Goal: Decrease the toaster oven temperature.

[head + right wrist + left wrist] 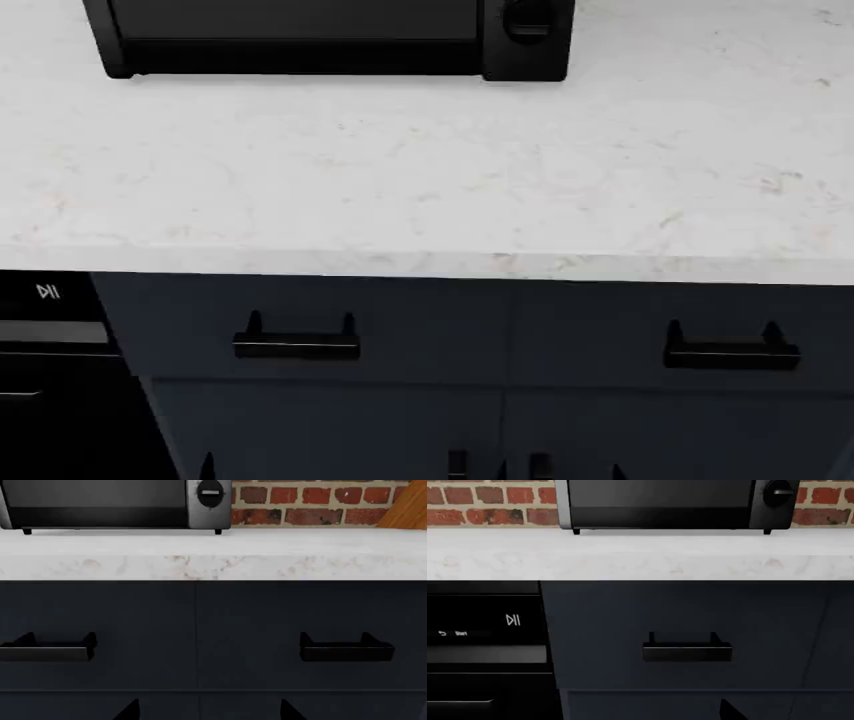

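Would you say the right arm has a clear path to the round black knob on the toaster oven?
Probably yes: the white marbled countertop before the black toaster oven is bare, and its knob faces outward, though the arm sits low.

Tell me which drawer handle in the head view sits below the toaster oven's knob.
Neither directly: the left drawer handle sits to the knob's left; the right drawer handle sits to its right.

The toaster oven (pixel 327 38) stands on the worktop (pixel 441 170), at its back, against the wall (pixel 490 502). Its knob (pixel 530 22) is on its right side. The drawers with handles (pixel 296 343) are under the worktop edge, and another appliance (pixel 47 380) is to their left. Both tools are low, in front of the drawers, well apart from the oven, which is above and beyond them.
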Controlling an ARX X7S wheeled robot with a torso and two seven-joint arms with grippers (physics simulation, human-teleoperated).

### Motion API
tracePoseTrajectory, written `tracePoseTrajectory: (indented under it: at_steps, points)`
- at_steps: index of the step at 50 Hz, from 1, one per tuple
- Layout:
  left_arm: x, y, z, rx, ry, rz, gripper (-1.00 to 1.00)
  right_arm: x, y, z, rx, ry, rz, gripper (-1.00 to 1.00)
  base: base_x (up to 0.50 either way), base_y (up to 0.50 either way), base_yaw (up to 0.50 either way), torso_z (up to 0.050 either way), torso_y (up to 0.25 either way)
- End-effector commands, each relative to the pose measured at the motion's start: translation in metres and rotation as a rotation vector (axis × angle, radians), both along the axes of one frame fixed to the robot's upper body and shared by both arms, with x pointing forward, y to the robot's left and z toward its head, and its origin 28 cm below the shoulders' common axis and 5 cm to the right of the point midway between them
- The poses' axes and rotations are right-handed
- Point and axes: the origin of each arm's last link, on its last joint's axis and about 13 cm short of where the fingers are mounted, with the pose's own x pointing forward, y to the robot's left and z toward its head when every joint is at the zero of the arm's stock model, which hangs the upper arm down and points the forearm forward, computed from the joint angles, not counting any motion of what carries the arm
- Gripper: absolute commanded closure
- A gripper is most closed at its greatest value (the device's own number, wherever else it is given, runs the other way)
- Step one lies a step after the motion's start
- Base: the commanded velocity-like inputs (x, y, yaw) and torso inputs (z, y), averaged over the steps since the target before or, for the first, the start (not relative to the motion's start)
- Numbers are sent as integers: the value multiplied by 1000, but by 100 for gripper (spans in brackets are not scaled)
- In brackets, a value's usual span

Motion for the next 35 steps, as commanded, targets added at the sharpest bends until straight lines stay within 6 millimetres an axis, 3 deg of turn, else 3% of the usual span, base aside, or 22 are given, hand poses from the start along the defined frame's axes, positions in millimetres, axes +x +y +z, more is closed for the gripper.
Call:
tracePoseTrajectory:
  at_steps: [1, 28, 29, 35]
  points:
    - [0, 0, 0, 0, 0, 0, -100, 0, 0, 0, 0, 0, 0, -100, 0, 0, 0, 0, 0]
    - [-1, -1, -2, 26, 3, -17, -100, -2, 0, 2, 1, -5, -9, -100, 0, 0, 0, 0, 0]
    - [1, -1, -4, 54, -14, -7, -100, 0, -1, -1, 14, 44, -70, -100, 0, 0, 0, 0, 0]
    - [-2, -1, -1, 51, 5, -26, -100, -4, 0, 2, 3, -7, -6, -100, 0, 0, 0, 0, 0]
